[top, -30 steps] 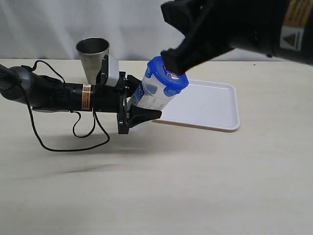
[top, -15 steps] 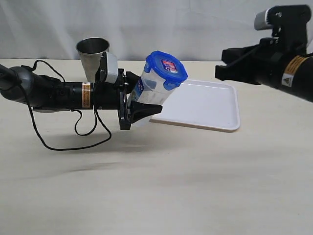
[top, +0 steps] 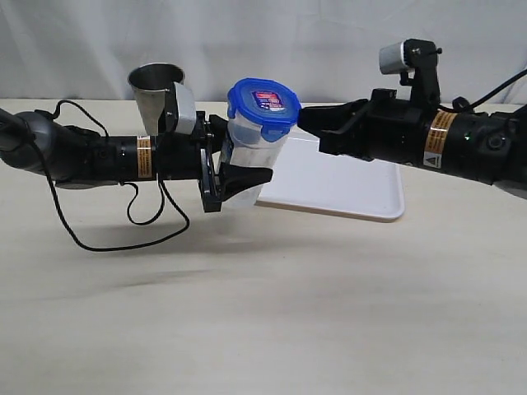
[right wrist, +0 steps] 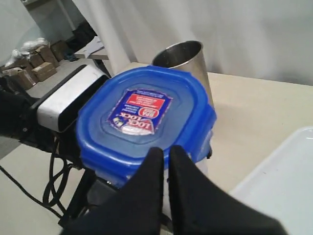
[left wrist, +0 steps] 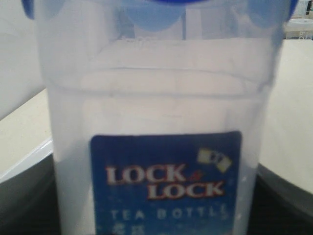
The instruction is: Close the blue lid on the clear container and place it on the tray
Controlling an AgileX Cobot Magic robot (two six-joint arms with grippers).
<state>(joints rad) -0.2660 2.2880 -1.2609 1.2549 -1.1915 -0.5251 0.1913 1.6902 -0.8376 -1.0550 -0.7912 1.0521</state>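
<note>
A wide, pale beige table (top: pixel 272 321) with a matte top fills the scene, and the white tray (top: pixel 362 193) lies flat on it toward the far right, its low rim with rounded corners facing the camera. Well to the left of the tray and slightly farther back, a grey steel tumbler (top: pixel 156 95) stands upright with its open mouth up, its foot hidden from view. Further left of the tray and nearer the camera, a loop of thin black cable (top: pixel 107 248) hangs from the left arm above the tabletop.
</note>
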